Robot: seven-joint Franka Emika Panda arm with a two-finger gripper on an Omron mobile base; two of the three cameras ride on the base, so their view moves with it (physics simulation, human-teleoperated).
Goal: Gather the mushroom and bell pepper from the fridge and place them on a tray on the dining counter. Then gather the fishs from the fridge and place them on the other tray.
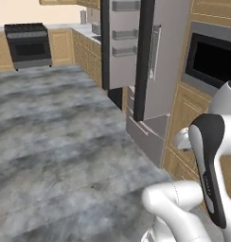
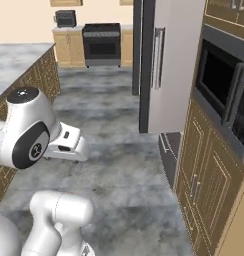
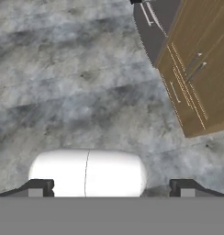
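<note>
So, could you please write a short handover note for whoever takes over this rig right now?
End effector: open, holding nothing, pointed down at the grey floor.
Fridge: ahead on the right, both doors swung open, one with its shelves showing; the contents can't be seen from here.
Dining counter: to the left.
Done: fridge doors open.
Left: fetch mushroom and bell pepper to one tray, then the fish to the other.

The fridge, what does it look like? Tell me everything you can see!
The fridge is tall and grey, like brushed steel. It stands on the grey stone-look floor, with wooden cabinets on the side where the built-in oven is. One door is swung open, showing grey shelves on its inner side. The other door is swung open too and has a long upright bar handle. Grey drawers sit below the doors. Nothing of the robot touches it.
</note>
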